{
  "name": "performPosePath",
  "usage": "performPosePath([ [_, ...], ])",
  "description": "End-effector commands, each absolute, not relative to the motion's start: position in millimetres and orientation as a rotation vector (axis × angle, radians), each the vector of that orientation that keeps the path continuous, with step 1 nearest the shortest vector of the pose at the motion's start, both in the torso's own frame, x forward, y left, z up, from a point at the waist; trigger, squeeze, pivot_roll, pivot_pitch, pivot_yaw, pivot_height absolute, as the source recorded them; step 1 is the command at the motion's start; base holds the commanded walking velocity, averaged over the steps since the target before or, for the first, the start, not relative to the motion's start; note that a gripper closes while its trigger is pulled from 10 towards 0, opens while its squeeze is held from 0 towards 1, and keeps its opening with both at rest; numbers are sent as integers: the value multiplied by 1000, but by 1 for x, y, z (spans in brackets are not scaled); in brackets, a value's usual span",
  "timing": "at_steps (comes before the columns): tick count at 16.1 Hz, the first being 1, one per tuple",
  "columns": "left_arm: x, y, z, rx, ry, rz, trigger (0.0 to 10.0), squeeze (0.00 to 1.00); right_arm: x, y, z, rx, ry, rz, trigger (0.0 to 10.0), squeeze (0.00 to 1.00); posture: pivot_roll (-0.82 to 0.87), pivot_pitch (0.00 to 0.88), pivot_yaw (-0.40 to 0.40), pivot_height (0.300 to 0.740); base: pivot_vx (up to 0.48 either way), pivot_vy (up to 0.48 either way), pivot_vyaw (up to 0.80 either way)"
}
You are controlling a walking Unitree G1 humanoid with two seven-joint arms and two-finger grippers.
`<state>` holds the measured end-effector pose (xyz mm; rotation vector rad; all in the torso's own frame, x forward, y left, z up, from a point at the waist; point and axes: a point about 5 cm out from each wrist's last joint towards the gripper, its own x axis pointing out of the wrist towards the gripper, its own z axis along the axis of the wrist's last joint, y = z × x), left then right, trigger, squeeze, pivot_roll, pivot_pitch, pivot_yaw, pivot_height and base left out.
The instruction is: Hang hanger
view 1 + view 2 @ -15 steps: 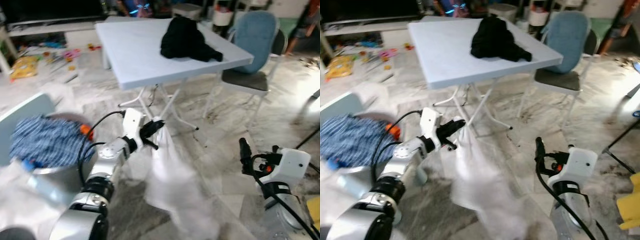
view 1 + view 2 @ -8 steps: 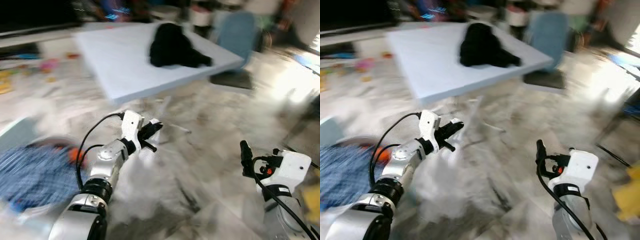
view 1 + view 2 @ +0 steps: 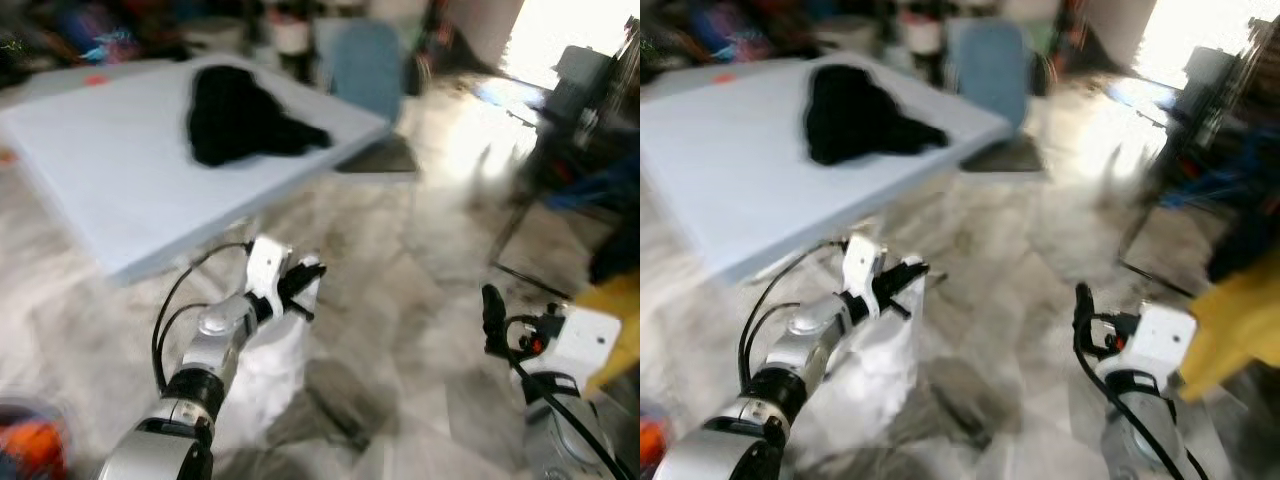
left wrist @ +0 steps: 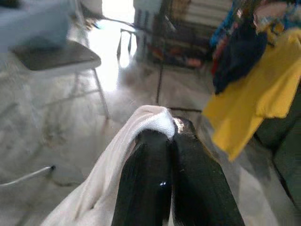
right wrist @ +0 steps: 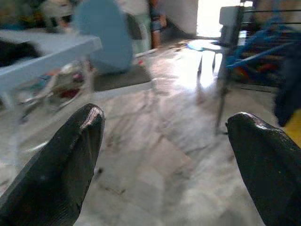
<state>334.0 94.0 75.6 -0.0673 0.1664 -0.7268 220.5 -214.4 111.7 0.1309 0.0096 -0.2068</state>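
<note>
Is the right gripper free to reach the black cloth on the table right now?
Probably not. The right gripper is open, but the black cloth lies far off across the table, beyond the left arm.

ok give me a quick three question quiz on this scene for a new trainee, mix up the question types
1. True or false: the left gripper is shut on a white cloth.
2. Multiple choice: what lies on the light blue table?
A. a yellow shirt
B. a black garment
C. a striped towel
3. Short answer: how do the fingers of the right gripper stand, and what is between them?

Key
1. True. The two black fingers are pressed together on a fold of the cloth, which hangs down from them.
2. B. The black garment lies in a heap on the tabletop.
3. Wide apart, with nothing between them but the marble floor beyond.
</note>
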Motion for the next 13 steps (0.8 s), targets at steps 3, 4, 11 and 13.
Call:
performPosePath([
  [3,332,96,73,-49,152,-680,10000,0,215,-226,104,97,25,-264,10000,0,23,0,-65,740,434,0,-800],
  [4,332,98,71,-55,155,-663,10000,0,214,-228,102,93,31,-272,10000,0,29,0,-74,740,435,0,-800],
  [11,305,141,38,-13,252,-454,10000,0,192,-241,86,31,100,-307,10000,0,11,0,-74,740,244,0,-521],
  [13,292,155,30,-1,272,-422,10000,0,182,-241,83,32,119,-316,10000,0,12,0,-72,740,0,0,0],
])
